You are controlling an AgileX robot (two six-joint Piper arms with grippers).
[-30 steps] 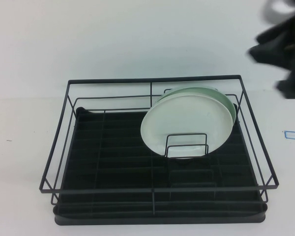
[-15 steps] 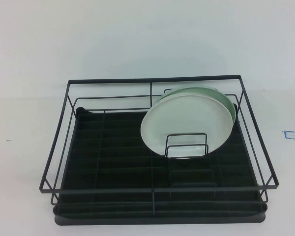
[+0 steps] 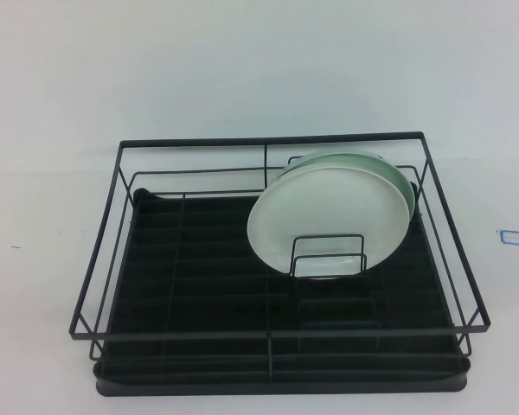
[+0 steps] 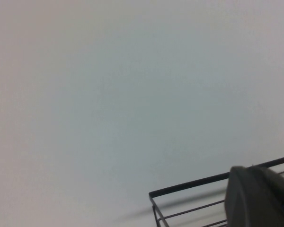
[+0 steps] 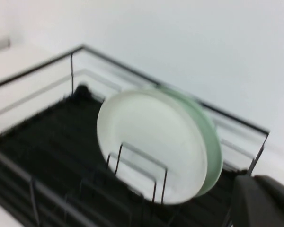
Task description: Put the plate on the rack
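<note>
The white plate (image 3: 324, 216) stands on edge in the black wire rack (image 3: 277, 333), held by the upright dividers (image 3: 329, 255) at the rack's right half. The pale mint-green plate (image 3: 391, 169) stands right behind it. Neither gripper shows in the high view. In the right wrist view, a dark part of my right gripper (image 5: 262, 201) is at the frame's corner, apart from the white plate (image 5: 146, 137) and the green plate (image 5: 212, 151). In the left wrist view, a dark part of my left gripper (image 4: 260, 198) is beside a rack corner (image 4: 189, 187).
The rack's left half holds only the black ribbed tray base (image 3: 190, 259). A small blue-edged label (image 3: 513, 235) lies on the white table to the right of the rack. A white wall stands behind the table.
My right arm, seen at the upper right a second ago, has left the high view. The plates and the rack have not moved.
</note>
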